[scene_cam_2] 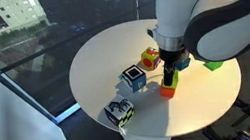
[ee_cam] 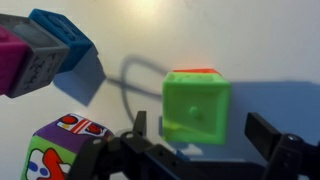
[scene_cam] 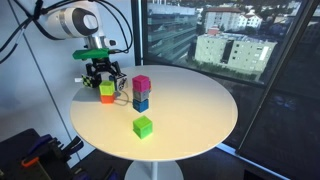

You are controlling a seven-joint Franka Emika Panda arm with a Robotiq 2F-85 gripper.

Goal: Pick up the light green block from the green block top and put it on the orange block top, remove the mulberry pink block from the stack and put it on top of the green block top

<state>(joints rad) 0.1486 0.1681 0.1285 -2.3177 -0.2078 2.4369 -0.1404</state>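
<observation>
Lime block upright atop orange block, edges approx. aligned

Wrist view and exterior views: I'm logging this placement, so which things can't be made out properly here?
- Wrist view: flat orange-red block, nearly all covered by the lime yellow-green cube on it.
- Wrist view: magenta-pink cube, cut off by the left edge.
- In an exterior view: mid-green cube, partly hidden behind the arm.
- In an exterior view: gripper, too small to tell whether it touches the lime cube.
</observation>
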